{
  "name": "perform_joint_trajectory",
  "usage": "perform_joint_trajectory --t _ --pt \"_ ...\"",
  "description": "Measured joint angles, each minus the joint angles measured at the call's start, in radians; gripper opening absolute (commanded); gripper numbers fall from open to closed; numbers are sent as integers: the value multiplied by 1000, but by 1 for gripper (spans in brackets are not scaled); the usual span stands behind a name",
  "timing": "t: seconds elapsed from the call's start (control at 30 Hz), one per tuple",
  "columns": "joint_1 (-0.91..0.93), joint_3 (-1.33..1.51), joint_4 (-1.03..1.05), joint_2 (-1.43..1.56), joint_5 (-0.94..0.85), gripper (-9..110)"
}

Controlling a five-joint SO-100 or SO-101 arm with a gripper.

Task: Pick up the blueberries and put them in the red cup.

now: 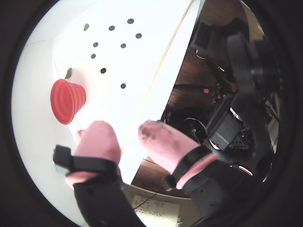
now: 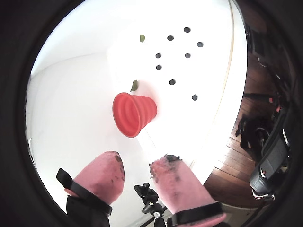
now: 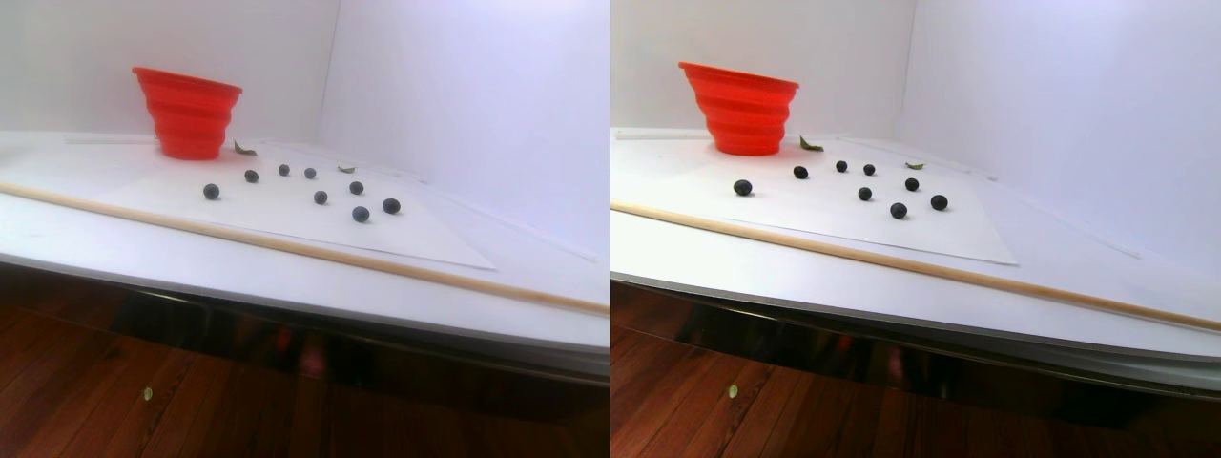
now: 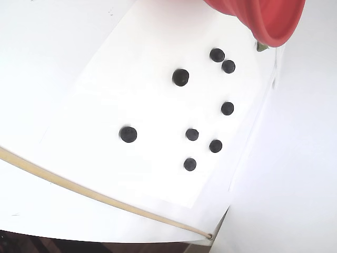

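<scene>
Several small dark blueberries (image 4: 180, 77) lie scattered on a white sheet, apart from one another; they also show in both wrist views as blueberries (image 1: 123, 46) (image 2: 172, 82) and in the stereo pair view as blueberries (image 3: 320, 197). The red cup (image 3: 188, 114) stands upright at the sheet's far left corner, behind the berries. In both wrist views my pink-tipped gripper (image 1: 127, 130) (image 2: 138, 163) hangs high above the table, well short of the red cup (image 1: 66, 100) (image 2: 135, 113). It is open, with nothing between its fingers. Neither the stereo pair view nor the fixed view shows the gripper.
A thin wooden strip (image 3: 286, 246) runs along the table in front of the sheet. Two small green leaves (image 3: 243, 149) lie near the cup and berries. White walls close the back and right. Dark equipment (image 1: 227, 123) stands past the table edge above a wooden floor.
</scene>
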Motion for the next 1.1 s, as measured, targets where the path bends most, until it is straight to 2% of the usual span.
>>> perform_joint_trajectory --t 0.2,0.67,0.87,1.1 --pt "49 0 -9 0 0 11" --pt "20 -12 -21 -38 -14 11" --pt "40 -339 -44 -265 -87 12" --pt "25 -198 -67 -235 -195 12"
